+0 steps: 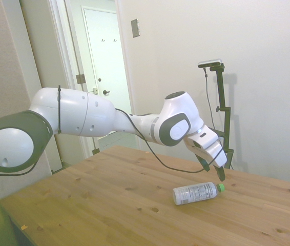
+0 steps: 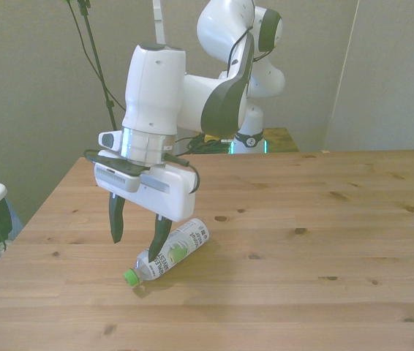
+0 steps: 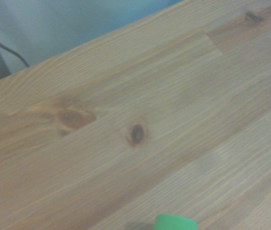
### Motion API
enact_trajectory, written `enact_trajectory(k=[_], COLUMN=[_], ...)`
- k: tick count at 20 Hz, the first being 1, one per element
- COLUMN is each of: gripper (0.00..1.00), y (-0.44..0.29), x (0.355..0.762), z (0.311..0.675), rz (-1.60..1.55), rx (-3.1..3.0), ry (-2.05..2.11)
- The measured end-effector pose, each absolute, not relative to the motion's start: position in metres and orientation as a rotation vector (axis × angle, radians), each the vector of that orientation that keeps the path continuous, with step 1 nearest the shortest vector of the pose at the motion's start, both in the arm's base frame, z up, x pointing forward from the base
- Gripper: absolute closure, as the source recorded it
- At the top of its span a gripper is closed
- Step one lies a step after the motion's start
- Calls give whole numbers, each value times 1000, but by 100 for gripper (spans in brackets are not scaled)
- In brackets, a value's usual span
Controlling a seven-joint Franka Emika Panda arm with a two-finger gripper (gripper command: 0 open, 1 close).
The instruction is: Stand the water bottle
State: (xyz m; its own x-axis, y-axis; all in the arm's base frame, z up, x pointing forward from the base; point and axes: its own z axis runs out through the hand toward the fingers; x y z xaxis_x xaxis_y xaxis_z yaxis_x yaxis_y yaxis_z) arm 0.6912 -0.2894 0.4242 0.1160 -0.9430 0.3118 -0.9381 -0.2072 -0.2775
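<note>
Gripper (image 2: 137, 243): fingers spread apart, nothing between them, pointing down just above the wood.
Water bottle (image 2: 174, 251): lying on its side directly below the gripper, one finger in front of its neck in the front view.
Green cap (image 2: 129, 276): points to the front view's left; just visible in the wrist view (image 3: 175, 223).
Wooden table (image 2: 324, 241): carries the bottle.

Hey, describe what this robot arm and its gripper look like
The arm is glossy white with rounded shells and dark grey joint bands. A thin black cable loops along it. The gripper has a white boxy body and two dark, tapered fingers.
</note>
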Motion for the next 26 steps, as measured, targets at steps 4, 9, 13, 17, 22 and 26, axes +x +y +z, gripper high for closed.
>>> enact_trajectory(k=[4, 9, 13, 17, 22, 26], gripper=[0, 0, 0, 0, 0, 100], y=[-305, -304, -304, -303, -300, -298], x=[700, 713, 716, 716, 716, 716], z=[405, 387, 376, 372, 368, 366], rz=[-666, -656, -640, -624, -598, -586], rx=[-2318, -2317, -2325, -2319, -2321, -2324], ry=[2004, 1998, 2000, 2001, 2000, 1999])
